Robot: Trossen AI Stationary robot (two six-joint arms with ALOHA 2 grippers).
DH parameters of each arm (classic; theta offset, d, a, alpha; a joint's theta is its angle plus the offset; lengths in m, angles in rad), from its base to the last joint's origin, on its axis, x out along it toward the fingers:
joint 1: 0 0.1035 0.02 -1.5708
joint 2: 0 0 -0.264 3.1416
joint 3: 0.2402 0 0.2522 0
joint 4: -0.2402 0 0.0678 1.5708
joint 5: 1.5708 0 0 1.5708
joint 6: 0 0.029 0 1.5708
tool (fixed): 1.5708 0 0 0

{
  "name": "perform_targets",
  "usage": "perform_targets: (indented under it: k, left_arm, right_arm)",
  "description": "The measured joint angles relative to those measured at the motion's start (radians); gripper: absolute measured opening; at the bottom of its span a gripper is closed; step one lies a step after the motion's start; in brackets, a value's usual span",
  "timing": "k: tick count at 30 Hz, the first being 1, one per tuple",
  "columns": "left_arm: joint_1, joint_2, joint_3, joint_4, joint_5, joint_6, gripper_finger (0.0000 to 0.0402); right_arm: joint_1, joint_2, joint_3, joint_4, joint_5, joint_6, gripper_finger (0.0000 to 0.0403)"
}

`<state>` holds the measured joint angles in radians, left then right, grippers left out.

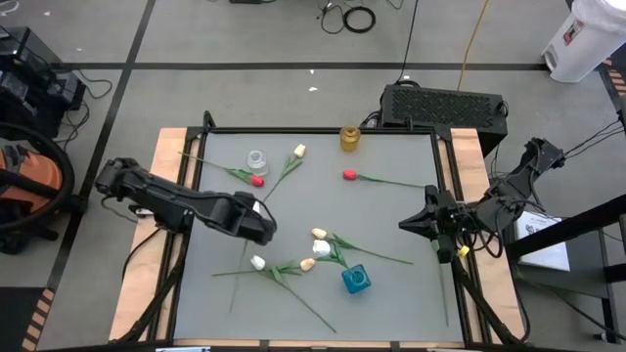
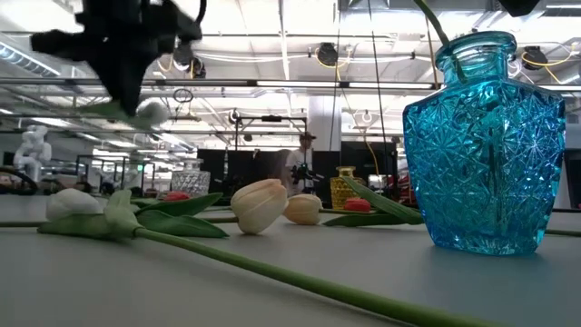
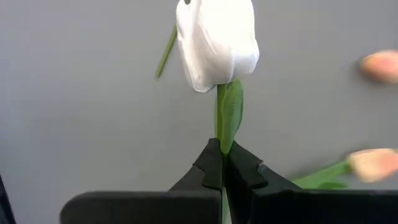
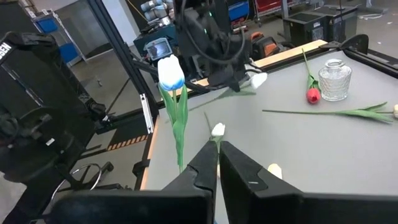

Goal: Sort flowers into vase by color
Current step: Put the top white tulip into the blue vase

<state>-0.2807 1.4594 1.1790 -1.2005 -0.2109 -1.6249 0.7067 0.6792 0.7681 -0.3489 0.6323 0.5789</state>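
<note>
The left gripper (image 3: 222,163) is clamped on the stem of a white tulip (image 3: 216,42), holding it above the table, I think to carry it toward a vase. The right gripper (image 1: 415,223) waits closed and empty at the table's right edge. Other flowers (image 1: 315,256) lie near the blue vase (image 1: 355,280).

I see a matt grey desk (image 1: 391,210), smooth and unmarked, edged by pale bare-wood boards (image 1: 137,293) and a black metal frame (image 1: 323,130). The blue vase (image 2: 484,145) is glossy cut glass, faceted with star patterns; the clear vase (image 4: 334,79) is ribbed glass, the amber vase (image 1: 349,138) shiny too. The flowers (image 1: 313,256) look like soft matt fabric or plastic; the white head (image 3: 216,40) in my left pincer (image 3: 222,167) is smooth and satiny. Both pincers, the right pincer (image 4: 218,155) included, show dull black plastic fingers.
</note>
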Motion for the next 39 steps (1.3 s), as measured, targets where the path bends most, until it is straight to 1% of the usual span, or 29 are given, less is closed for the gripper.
perform_targets:
  k: [5, 10, 18, 21, 25, 29, 36, 39]
  left_arm:
    - [0.012, -0.052, 0.047, 0.0, -0.098, 0.053, 0.0002]
    - [0.028, -0.09, 0.113, 0.009, -0.208, 0.169, 0.0001]
    - [0.076, -0.102, 0.251, 0.02, -0.343, 0.465, 0.0001]
    - [0.1, -0.103, 0.292, 0.056, -0.383, 0.579, 0.0001]
    - [0.127, -0.102, 0.348, 0.145, -0.422, 0.725, 0.0001]
    - [0.154, -0.102, 0.393, 0.281, -0.427, 0.876, 0.0001]
    - [0.188, -0.102, 0.412, 0.583, -0.427, 1.15, 0.0001]
    - [0.203, -0.102, 0.412, 0.677, -0.425, 1.231, 0.0001]
  right_arm:
    - [0.0, 0.0, 0.0, 0.012, 0.001, 0.0, 0.0011]
    - [0.0, 0.0, 0.0, 0.062, 0.001, -0.041, 0.0011]
    - [0.0, 0.0, 0.0, 0.184, 0.001, -0.101, 0.0011]
    - [-0.001, 0.0, 0.0, 0.232, 0.028, -0.112, 0.0011]
    - [-0.001, 0.0, 0.004, 0.286, 0.081, -0.133, 0.0011]
    - [-0.009, 0.0, 0.012, 0.351, 0.084, -0.187, 0.0011]
    - [-0.042, 0.0, 0.012, 0.475, 0.083, -0.315, 0.0011]
    - [-0.059, 0.0, 0.012, 0.507, 0.083, -0.339, 0.0011]
